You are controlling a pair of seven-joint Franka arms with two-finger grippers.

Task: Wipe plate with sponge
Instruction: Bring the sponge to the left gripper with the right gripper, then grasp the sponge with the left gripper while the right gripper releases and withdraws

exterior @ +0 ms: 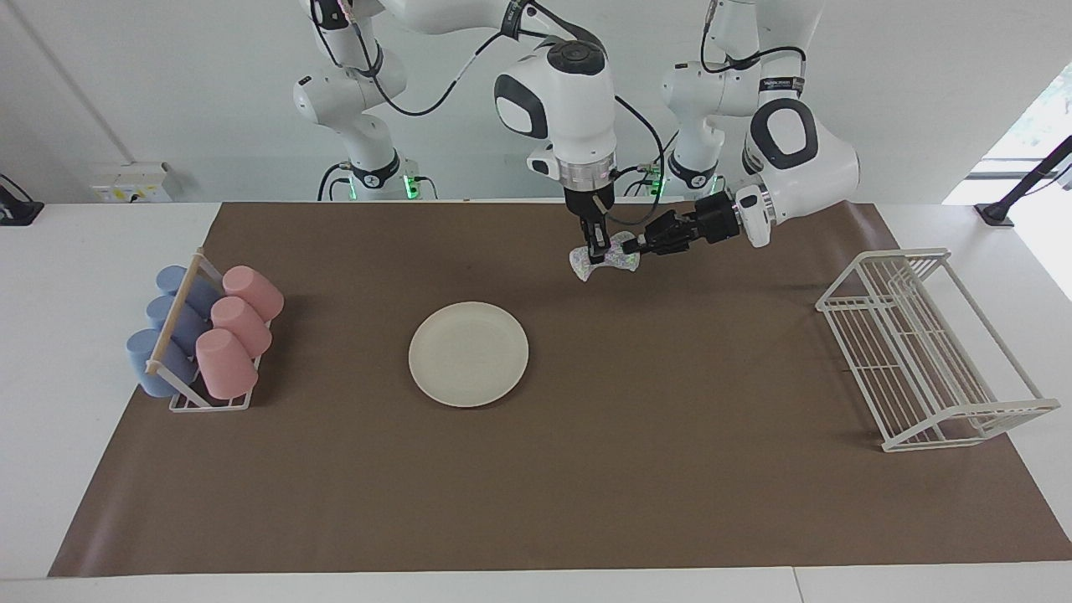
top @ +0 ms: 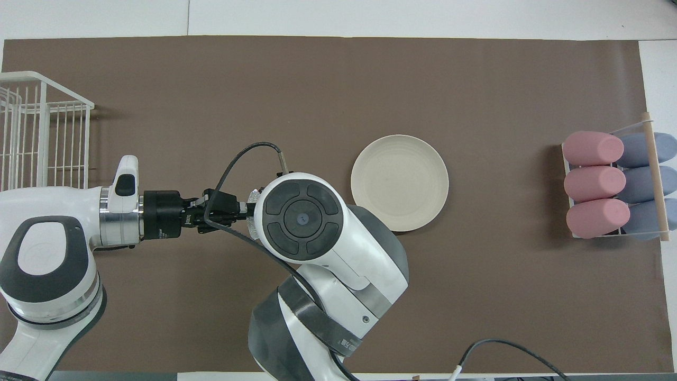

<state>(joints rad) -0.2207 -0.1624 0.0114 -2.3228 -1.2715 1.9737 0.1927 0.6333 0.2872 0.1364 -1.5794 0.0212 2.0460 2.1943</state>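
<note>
The cream-white plate lies flat on the brown mat at mid table; it also shows in the overhead view. The silvery speckled sponge hangs above the mat, over a spot nearer to the robots than the plate and toward the left arm's end. My right gripper points straight down and is shut on the sponge's middle, pinching it into a bow shape. My left gripper reaches in level and its tip meets the sponge's edge. In the overhead view the right arm's hand hides most of the sponge.
A holder with pink and blue cups lying on their sides stands at the right arm's end of the mat. A white wire rack stands at the left arm's end.
</note>
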